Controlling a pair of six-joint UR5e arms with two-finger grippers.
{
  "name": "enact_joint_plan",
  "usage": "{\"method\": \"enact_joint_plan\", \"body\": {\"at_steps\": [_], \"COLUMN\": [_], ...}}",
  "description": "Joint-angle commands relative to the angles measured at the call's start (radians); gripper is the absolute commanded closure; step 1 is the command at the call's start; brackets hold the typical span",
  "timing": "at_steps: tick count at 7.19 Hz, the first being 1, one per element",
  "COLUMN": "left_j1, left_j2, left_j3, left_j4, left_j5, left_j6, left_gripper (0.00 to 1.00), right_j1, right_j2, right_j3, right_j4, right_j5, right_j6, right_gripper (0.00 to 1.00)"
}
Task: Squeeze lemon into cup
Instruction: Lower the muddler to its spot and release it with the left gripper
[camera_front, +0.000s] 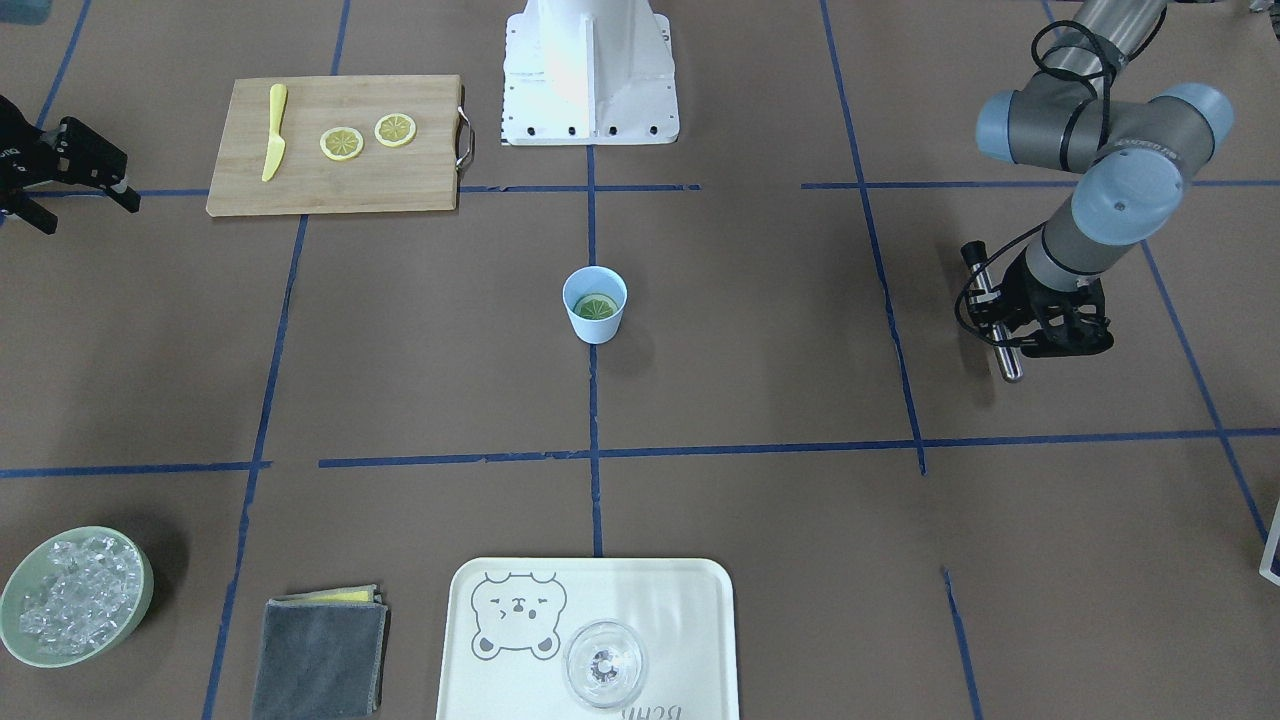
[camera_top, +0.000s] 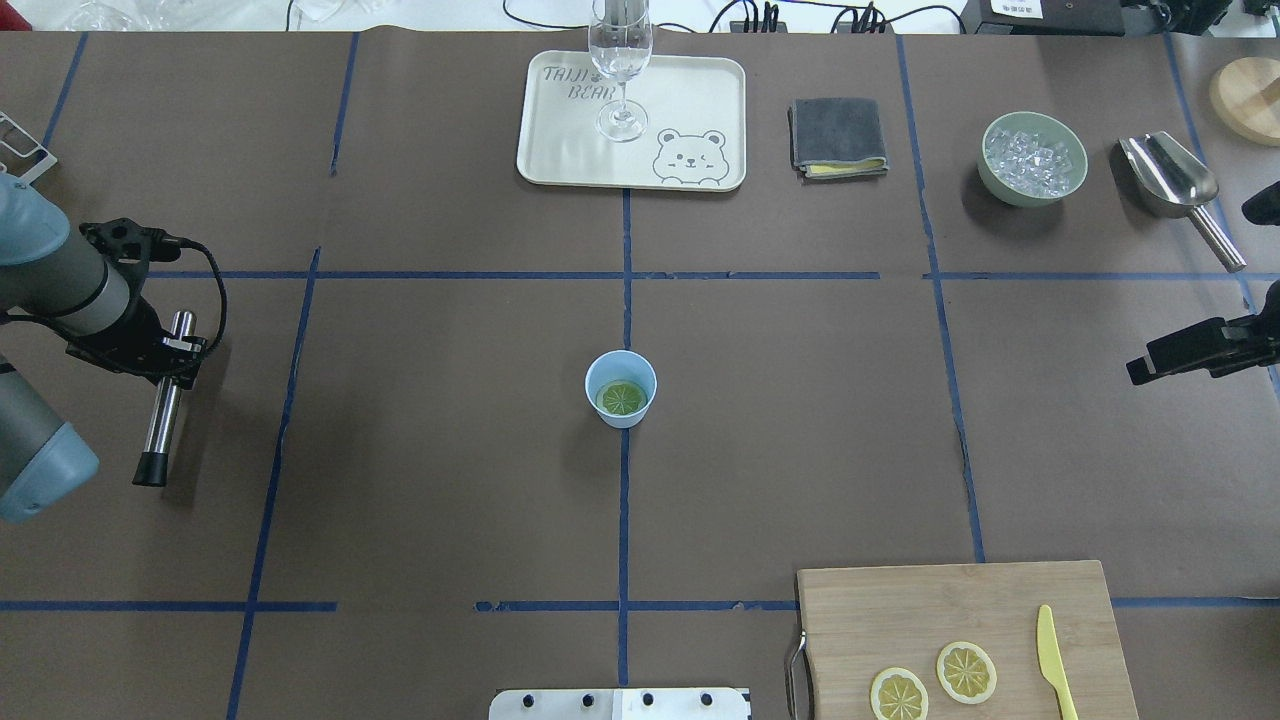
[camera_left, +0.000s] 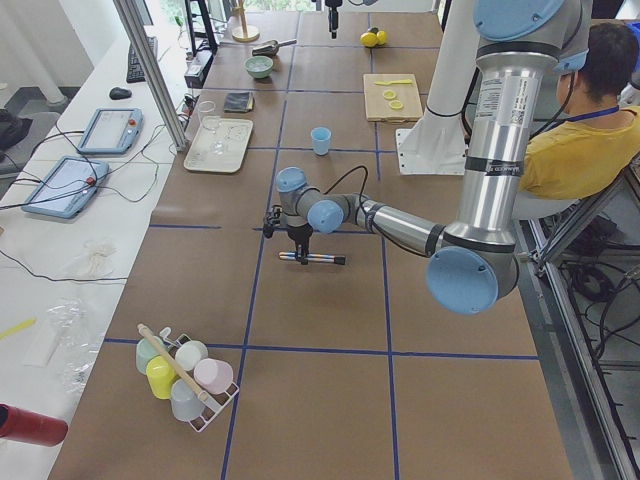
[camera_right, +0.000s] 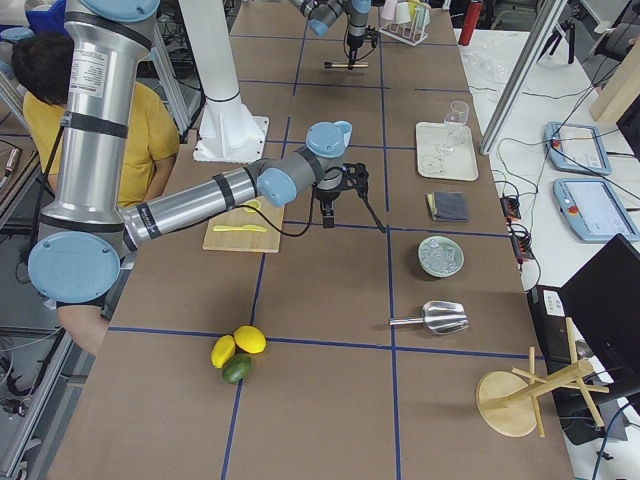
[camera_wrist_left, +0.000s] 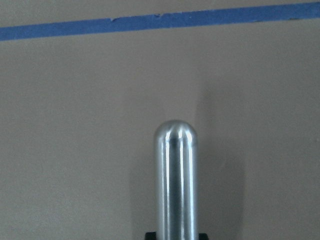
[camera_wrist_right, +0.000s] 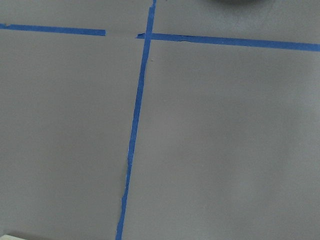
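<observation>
so, the lemon (camera_top: 622, 398) lies flat in the bottom of the cup (camera_top: 621, 361) at table centre, probably put there to be pressed. left gripper (camera_top: 165, 348) is clamped on a steel rod (camera_top: 160, 420), roughly level, well apart at the cup's 9 o'clock in the overhead view. right gripper (camera_front: 88, 205) looks spread and empty, far off at 3 o'clock. spare slices (camera_top: 898, 693) are on the board (camera_top: 900, 610) at 5 o'clock.
</observation>
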Motion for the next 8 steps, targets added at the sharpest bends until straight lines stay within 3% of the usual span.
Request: {"method": "enact_joint_plan", "body": {"at_steps": [1, 2, 3, 4, 6, 8], "left_j1": [0.005, 0.007, 0.007, 0.007, 0.005, -0.007], "left_j2": [-0.003, -0.005, -0.005, -0.003, -0.001, 0.023], "left_j3": [0.019, 0.019, 0.016, 0.012, 0.001, -0.110], "left_j4": [-0.007, -0.009, -0.009, -0.009, -0.003, 0.007], "left_j5": [0.000, 0.000, 0.000, 0.000, -0.002, -0.002], "left_j6": [0.002, 0.004, 0.004, 0.004, 0.004, 0.005], "left_gripper": [0.63, 0.63, 0.16, 0.00, 0.00, 0.00], "right_j1": [0.000, 0.000, 0.000, 0.000, 0.000, 0.015], "right_j2": [0.000, 0.000, 0.000, 0.000, 0.000, -0.003], "right_j3": [0.000, 0.000, 0.002, 0.000, 0.002, 0.000], "right_j4": [0.000, 0.000, 0.000, 0.000, 0.000, 0.000], "right_j5": [0.000, 0.000, 0.000, 0.000, 0.000, -0.001], "right_j6": [0.000, 0.000, 0.000, 0.000, 0.000, -0.003], "right_gripper": [0.00, 0.00, 0.00, 0.00, 0.00, 0.00]}}
